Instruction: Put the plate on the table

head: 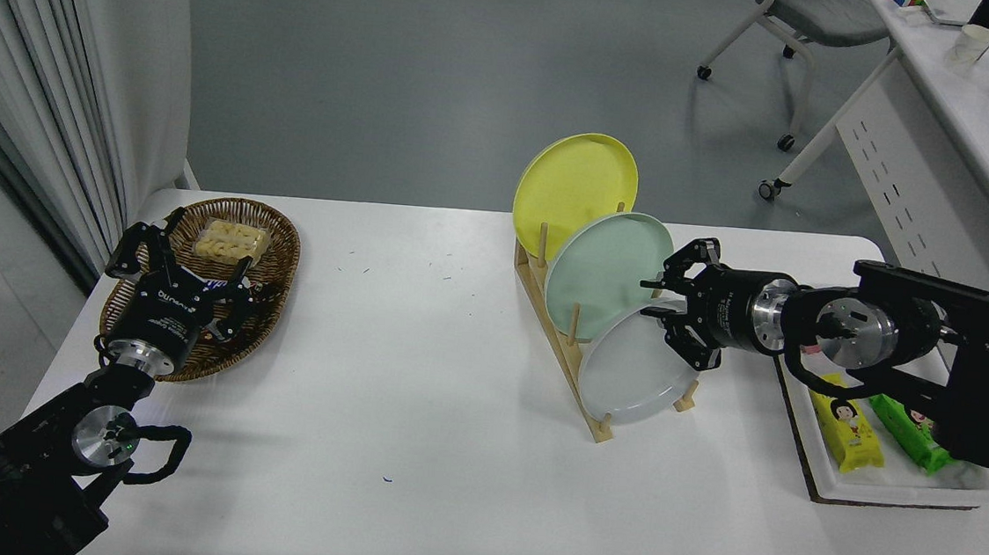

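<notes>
Plate (633, 372) not lifted, upright in rack (563, 353). Right pincer (673, 314) narrowed, closing, at its upper rim. Grasp, lift, tabletop (415, 395) placement pending.

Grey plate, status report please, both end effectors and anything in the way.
Right end effector closing at the grey plate rim, no grip. Left end effector parked, open, over the basket. Plate upright in the rack, mint plate close behind.

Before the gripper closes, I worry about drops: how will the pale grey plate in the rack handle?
The pale grey plate looks rigid and glossy, so probably slippery in the right gripper. It stands on edge in the wooden rack, so it may roll or tip once lifted free.
</notes>
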`<state>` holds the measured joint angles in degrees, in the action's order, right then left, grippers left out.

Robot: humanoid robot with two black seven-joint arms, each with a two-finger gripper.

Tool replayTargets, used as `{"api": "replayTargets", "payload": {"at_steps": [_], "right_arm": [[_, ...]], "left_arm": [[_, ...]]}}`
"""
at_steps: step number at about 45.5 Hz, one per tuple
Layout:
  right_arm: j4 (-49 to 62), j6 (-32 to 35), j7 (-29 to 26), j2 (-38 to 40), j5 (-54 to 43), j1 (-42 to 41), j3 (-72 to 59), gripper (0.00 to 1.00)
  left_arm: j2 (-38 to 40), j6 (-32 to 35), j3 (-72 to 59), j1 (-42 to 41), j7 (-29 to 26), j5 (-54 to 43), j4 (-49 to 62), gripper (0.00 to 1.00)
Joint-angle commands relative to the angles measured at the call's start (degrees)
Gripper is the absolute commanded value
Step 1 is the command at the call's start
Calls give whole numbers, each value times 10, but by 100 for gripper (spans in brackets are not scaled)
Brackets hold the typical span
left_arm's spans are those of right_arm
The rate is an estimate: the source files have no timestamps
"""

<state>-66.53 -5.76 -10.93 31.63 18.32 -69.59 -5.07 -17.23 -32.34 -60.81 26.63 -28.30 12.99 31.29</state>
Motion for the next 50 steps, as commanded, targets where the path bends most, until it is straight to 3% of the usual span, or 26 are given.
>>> {"api": "replayTargets", "payload": {"at_steps": [1, 50], "right_arm": [[1, 0, -8, 0, 0, 0, 0, 27], [-1, -6, -28, 0, 1, -10, 1, 23]], "left_arm": [[0, 0, 0, 0, 0, 0, 0, 98], [0, 0, 0, 0, 0, -1, 0, 98]]}}
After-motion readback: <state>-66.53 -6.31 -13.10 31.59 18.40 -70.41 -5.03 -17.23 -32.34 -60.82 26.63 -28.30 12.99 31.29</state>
